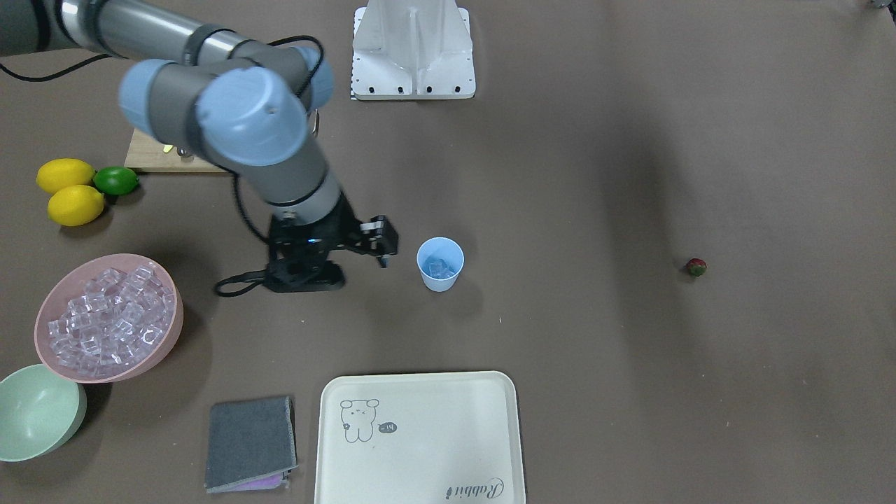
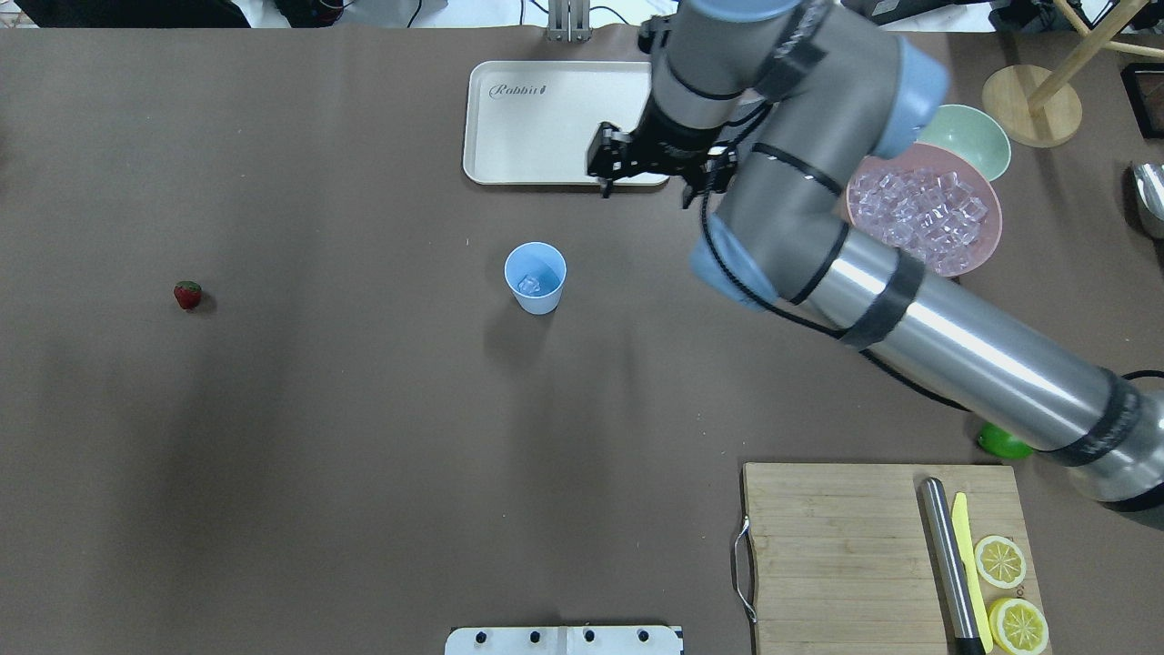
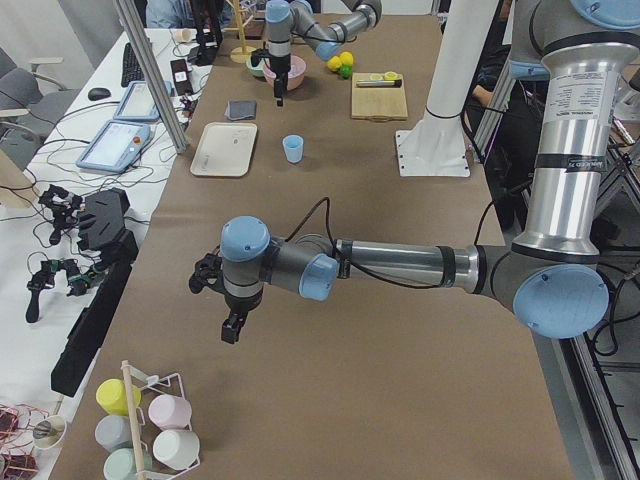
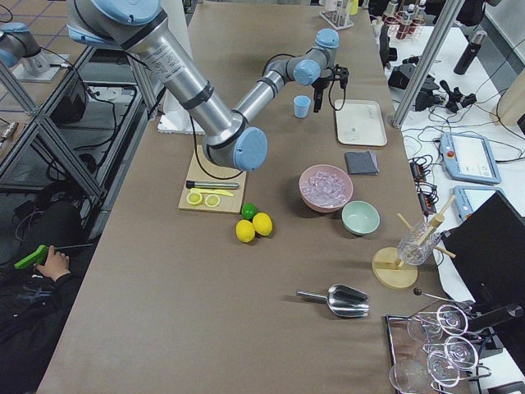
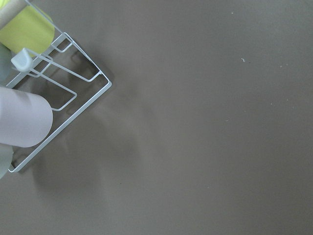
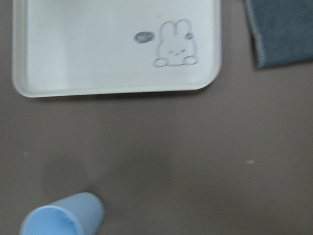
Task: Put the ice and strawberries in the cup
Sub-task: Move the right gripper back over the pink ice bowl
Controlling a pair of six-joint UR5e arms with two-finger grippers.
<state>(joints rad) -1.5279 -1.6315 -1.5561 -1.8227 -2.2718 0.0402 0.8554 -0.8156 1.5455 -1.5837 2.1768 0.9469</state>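
The light-blue cup [image 2: 536,277] stands upright mid-table with a few ice cubes [image 2: 530,285] inside. More ice [image 2: 923,214] fills the pink bowl [image 2: 987,250]. My right gripper [image 2: 646,193] hangs open and empty above the table between the cup and the bowl, at the tray's near edge; its wrist view shows the cup [image 6: 63,218] at the lower left. One small red strawberry [image 2: 187,294] lies alone far to the left. My left gripper [image 3: 232,330] hovers over bare table near a cup rack, far from the strawberry; I cannot tell whether it is open or shut.
A cream tray [image 2: 509,118] lies beyond the cup, beside a grey cloth [image 1: 250,442] and a pale-green bowl [image 1: 35,413]. Two lemons [image 1: 70,192] and a lime [image 1: 116,180] sit beside the cutting board [image 2: 837,546], which holds a knife and lemon halves. A wire rack [image 5: 58,98] holds cups.
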